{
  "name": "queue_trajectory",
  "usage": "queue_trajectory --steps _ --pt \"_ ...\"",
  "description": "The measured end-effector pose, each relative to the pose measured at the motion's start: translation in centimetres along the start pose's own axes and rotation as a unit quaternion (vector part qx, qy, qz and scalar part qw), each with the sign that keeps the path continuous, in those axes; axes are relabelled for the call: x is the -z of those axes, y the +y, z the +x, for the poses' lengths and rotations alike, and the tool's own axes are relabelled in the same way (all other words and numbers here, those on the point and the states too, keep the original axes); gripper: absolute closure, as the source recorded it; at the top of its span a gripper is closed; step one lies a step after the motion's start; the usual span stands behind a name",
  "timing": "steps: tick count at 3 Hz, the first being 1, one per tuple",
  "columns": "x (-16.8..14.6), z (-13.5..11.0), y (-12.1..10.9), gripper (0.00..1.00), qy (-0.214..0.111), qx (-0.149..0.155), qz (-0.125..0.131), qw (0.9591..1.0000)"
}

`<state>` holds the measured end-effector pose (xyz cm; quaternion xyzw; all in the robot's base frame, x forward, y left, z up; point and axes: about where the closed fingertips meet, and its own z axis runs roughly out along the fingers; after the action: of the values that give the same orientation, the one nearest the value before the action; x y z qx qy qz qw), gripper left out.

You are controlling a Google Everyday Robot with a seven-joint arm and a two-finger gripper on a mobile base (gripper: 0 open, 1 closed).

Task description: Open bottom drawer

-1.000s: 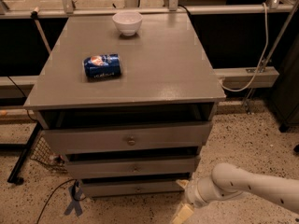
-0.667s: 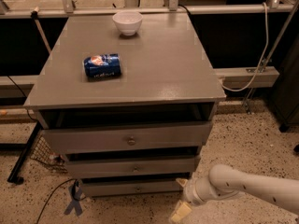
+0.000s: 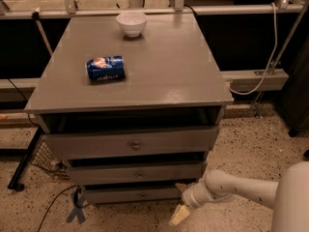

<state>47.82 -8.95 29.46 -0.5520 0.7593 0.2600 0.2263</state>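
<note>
Item: gripper (image 3: pixel 179 200), low at the cabinet's front right corner, just above the speckled floor (image 3: pixel 241 144); I read it as released, with one pale fingertip (image 3: pixel 177 215) pointing down toward the floor, the other up by the drawer's end, and nothing between them. Arm (image 3: pixel 241 190): white, running off to the gripper's right. Item: bottom drawer (image 3: pixel 120 195), immediately left of the gripper and level with it; its right end is close to the upper fingertip, though I cannot tell whether they touch. Its tiny knob (image 3: pixel 142 195) sits further left, well clear of the gripper. Item: middle drawer (image 3: pixel 137 173), above and left of the gripper. Item: top drawer (image 3: pixel 111 145) with grey knob (image 3: pixel 135 146), higher again. Item: cabinet top (image 3: pixel 159 66), far above, carrying a blue soda can (image 3: pixel 105 68) on its side and a white bowl (image 3: pixel 132 23) at the back. Floor items left of the gripper, past the drawer: blue tape (image 3: pixel 76 211), a black cable (image 3: pixel 50 209), a wire basket (image 3: pixel 46 157). White cable (image 3: pixel 263 74): up and right. Nothing lies between gripper and drawer front.
</note>
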Motion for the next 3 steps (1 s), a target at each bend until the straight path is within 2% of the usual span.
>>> queue_trajectory --steps 2,3 --pt "-0.7 0.9 -0.3 0.00 0.014 0.006 0.009 0.9998" --pt "-1.5 1.4 -0.5 0.00 0.035 0.027 0.018 0.9989"
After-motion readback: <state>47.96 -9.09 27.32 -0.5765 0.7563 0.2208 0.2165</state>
